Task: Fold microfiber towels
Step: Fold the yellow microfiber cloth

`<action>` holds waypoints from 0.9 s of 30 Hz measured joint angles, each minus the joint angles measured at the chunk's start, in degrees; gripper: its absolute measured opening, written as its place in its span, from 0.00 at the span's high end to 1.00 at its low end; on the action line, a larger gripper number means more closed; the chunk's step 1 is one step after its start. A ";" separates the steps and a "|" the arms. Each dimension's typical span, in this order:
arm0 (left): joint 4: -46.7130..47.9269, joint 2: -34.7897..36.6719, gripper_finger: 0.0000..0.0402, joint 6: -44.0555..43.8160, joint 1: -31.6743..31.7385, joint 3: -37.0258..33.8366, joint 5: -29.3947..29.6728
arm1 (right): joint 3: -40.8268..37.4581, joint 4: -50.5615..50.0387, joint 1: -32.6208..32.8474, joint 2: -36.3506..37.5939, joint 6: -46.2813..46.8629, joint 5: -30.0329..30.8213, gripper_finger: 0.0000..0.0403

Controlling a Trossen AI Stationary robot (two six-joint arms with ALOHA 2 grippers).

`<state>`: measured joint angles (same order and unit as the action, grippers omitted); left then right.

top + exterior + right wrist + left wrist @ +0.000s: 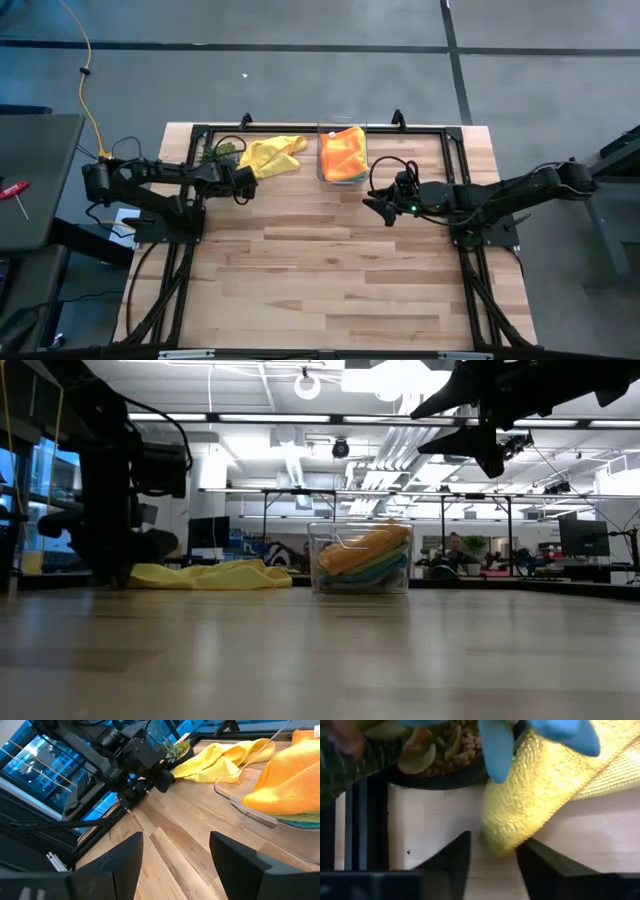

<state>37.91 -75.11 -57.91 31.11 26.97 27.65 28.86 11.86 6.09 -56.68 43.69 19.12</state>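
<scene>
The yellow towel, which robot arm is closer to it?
Left. The left end effector is right at the yellow towel's corner, fingers either side of it. The right end effector waits farther away, near the clear box.

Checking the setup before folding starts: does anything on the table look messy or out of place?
The yellow towel lies crumpled beside the plant. The orange towel bulges over the clear box.

The table [330, 270] is pale wood in long planks, with a black frame [300, 129] round its edges. One towel [272, 156] is bright yellow with a fine nubbly weave. In the clear box [343, 175] the top towel [343, 152] is orange; lime green and teal layers show beneath it. The small plant [222, 152] is green. Both arms are black.
</scene>
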 joint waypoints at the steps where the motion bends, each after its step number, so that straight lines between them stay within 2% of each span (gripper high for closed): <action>1: -0.04 0.00 0.70 0.23 -0.02 -0.01 -0.12 | 0.00 0.00 0.00 0.01 0.04 -0.01 0.45; 5: -0.10 0.75 0.93 3.52 -1.03 -0.01 -2.37 | 0.00 0.00 0.00 0.01 1.34 -0.01 0.45; 6: -0.17 1.27 0.97 4.53 -1.51 -0.01 -3.38 | 0.00 0.00 0.00 0.01 1.35 -0.01 0.45; 11: 0.70 5.57 0.98 8.71 -5.93 0.01 -11.02 | 0.00 0.00 0.00 0.01 1.35 -0.01 0.45; 14: 2.43 8.76 0.99 7.67 -11.02 0.01 -16.66 | 0.00 0.00 0.00 0.01 1.48 -0.01 0.45; 17: 2.63 11.45 1.00 4.66 -18.90 0.01 -22.06 | 0.00 0.00 0.00 0.01 2.17 -0.01 0.45; 20: 2.80 12.65 1.00 -0.15 -29.34 0.92 -24.99 | 0.00 0.01 0.00 0.01 3.77 -0.01 0.45; 24: 2.78 11.03 1.00 -4.65 -43.97 4.91 -26.16 | 0.00 0.06 0.07 0.01 4.32 0.01 0.45; 27: 3.16 7.92 1.00 -6.27 -52.25 9.26 -26.14 | 0.00 1.58 0.07 -0.48 4.42 0.00 0.45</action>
<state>41.07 -67.19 -64.18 -21.13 36.23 1.52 28.86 13.43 6.15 -57.16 48.11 19.12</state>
